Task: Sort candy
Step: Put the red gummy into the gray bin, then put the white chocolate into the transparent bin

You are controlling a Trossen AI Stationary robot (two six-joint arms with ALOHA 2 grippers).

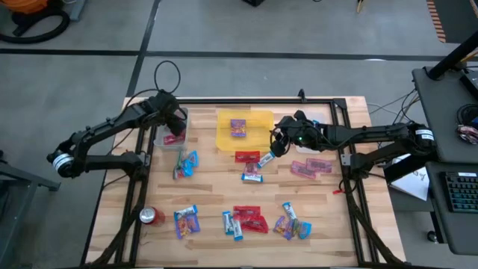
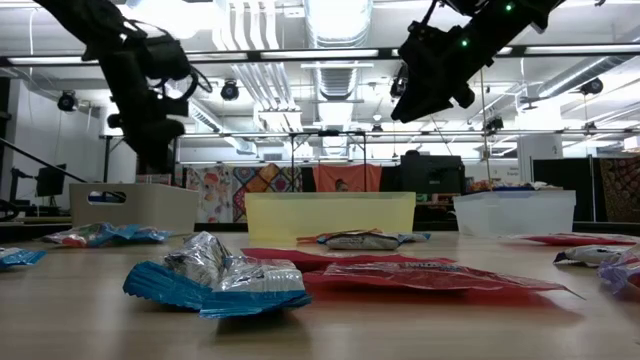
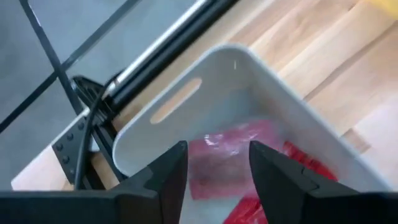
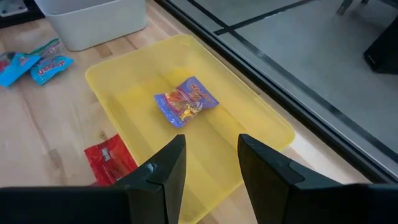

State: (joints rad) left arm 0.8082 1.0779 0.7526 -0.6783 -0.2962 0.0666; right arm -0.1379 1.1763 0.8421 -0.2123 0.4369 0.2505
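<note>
Crinkled blue candy [image 2: 215,285] lies closest on the table [image 2: 90,320], red packets [image 2: 430,275] behind it. Left pincer [image 3: 214,168] hangs released over the white bin [image 3: 186,87], a red packet [image 3: 230,155] directly beneath. Right pincer [image 4: 208,165], parted and empty, hovers over the yellow tray [image 4: 267,124]; the purple packet [image 4: 185,101] lies ahead inside, and the loose sweets beside the tray sit nearer this arm.
</note>
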